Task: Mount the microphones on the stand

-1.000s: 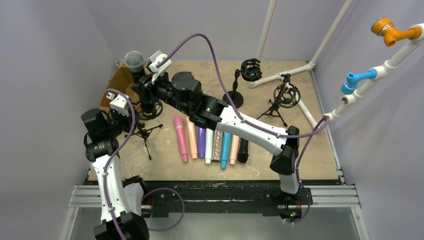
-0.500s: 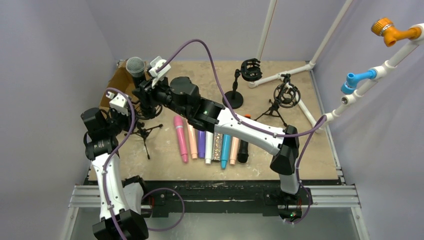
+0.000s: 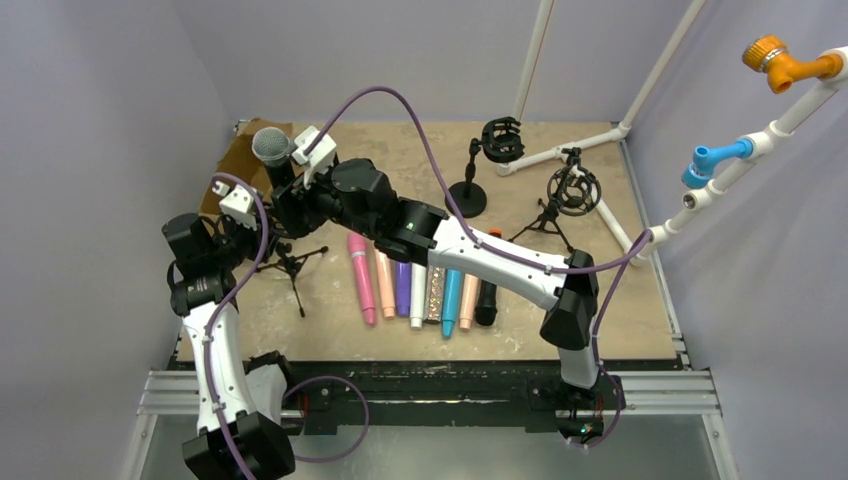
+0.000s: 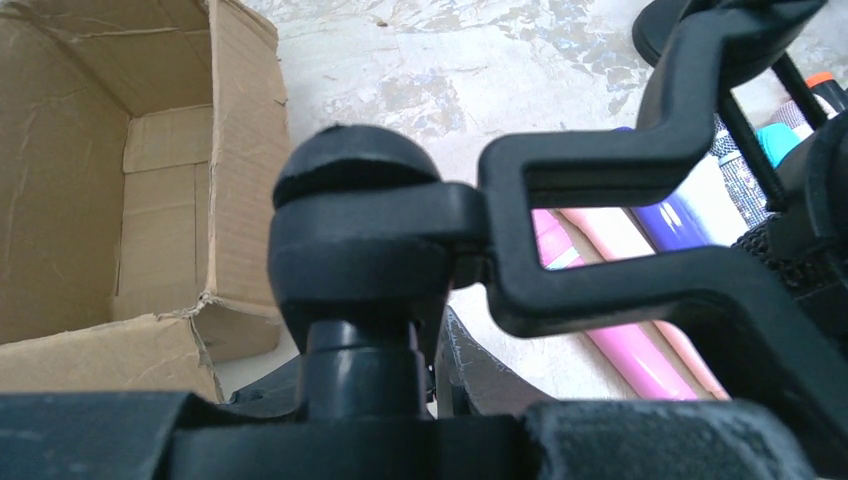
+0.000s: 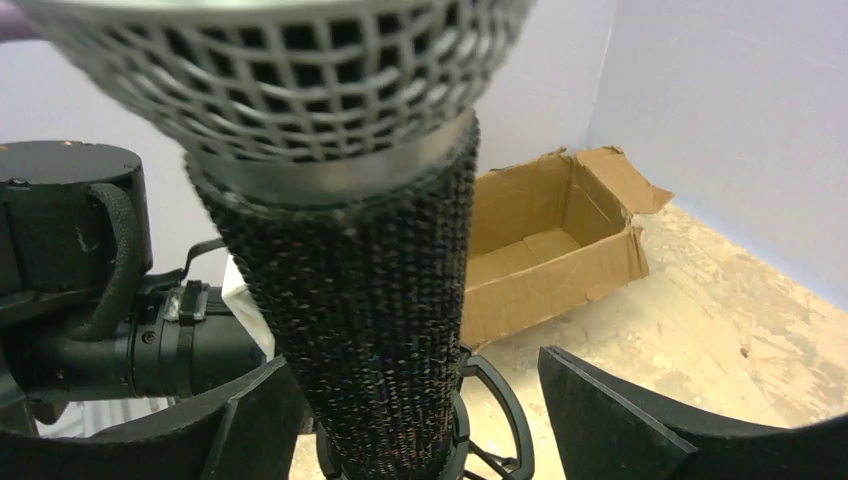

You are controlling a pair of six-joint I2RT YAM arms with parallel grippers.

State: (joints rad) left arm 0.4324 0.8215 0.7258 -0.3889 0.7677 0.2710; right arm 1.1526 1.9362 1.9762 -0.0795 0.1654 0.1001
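A black glitter microphone (image 3: 271, 150) with a grey grille head stands upright in the ring of the small black tripod stand (image 3: 290, 262). In the right wrist view its body (image 5: 370, 330) fills the space between my right gripper's (image 5: 410, 365) open jaws; the right finger (image 5: 620, 420) is well clear of it, and the mount ring (image 5: 500, 400) shows below. My left gripper (image 3: 255, 228) is shut on the stand's stem and knob (image 4: 365, 230). The other microphones lie in a row: pink (image 3: 360, 275), peach, purple (image 3: 403, 285), white, silver glitter, teal (image 3: 452, 298), peach, black (image 3: 487, 300).
An open cardboard box (image 3: 232, 165) sits at the back left, just behind the stand. A round-base stand (image 3: 468, 195) with a clip and a tripod stand with a shock mount (image 3: 572, 190) are at the back right. White pipe legs (image 3: 560, 150) run along the back.
The right arm has come down with the black microphone, and the microphone's head now sits lower, over the stand held by the left gripper. The left arm has barely moved.
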